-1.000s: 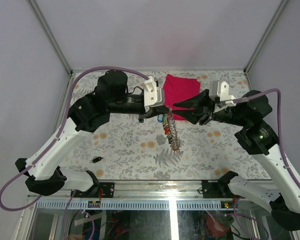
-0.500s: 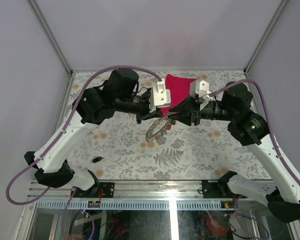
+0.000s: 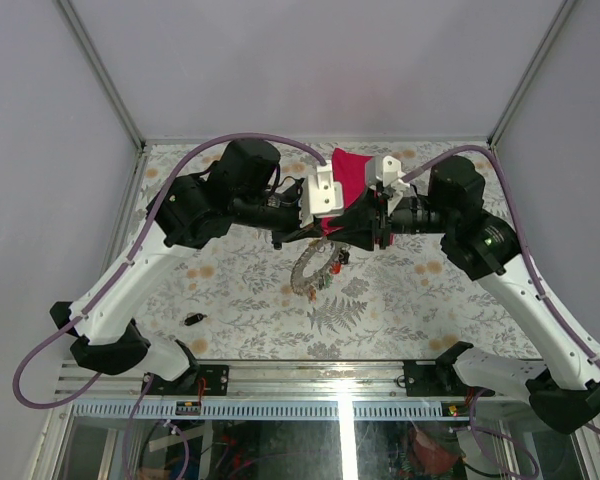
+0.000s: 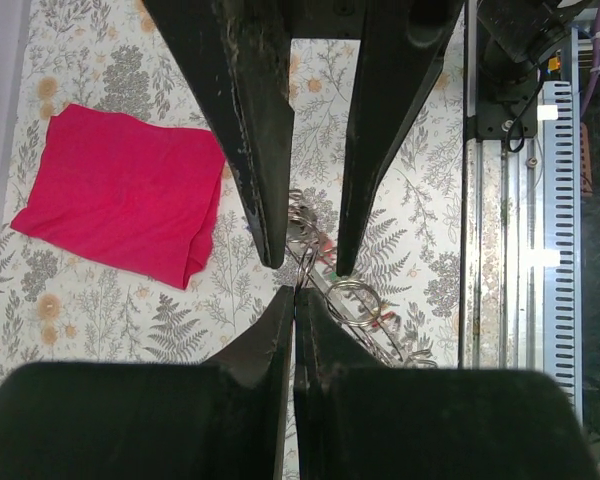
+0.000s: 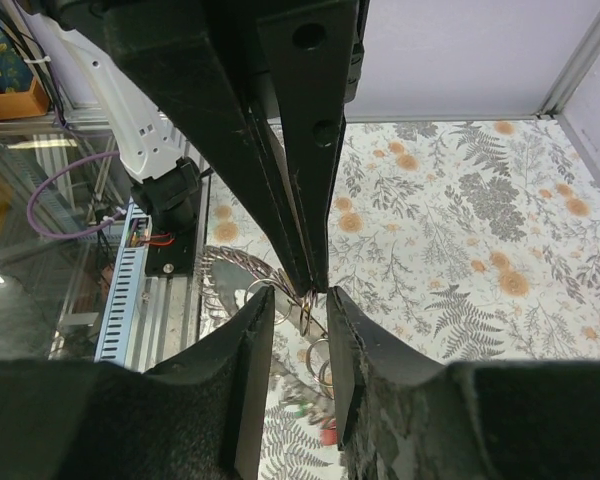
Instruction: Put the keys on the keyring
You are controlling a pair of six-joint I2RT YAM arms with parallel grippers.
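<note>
Desk: floral-patterned desk, both arms meeting above its middle.
Cloth: folded red cloth, flat near the far edge.
Left arm: left gripper, jaws pinched shut on the top of the grey metal keyring.
Right arm: right gripper, jaws narrowly parted, straddling the left tips.
Keyring: dangling beneath both grippers.
Keys: tiny coloured-headed keys, bunched against the keyring just under the jaws.

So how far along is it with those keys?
Partway, apparently. Some coloured keys already hang on the keyring, which the left gripper pinches shut above the table. The right gripper, jaws apart, is at the ring. What looks like one small black key lies alone on the table, yet to go on.
</note>
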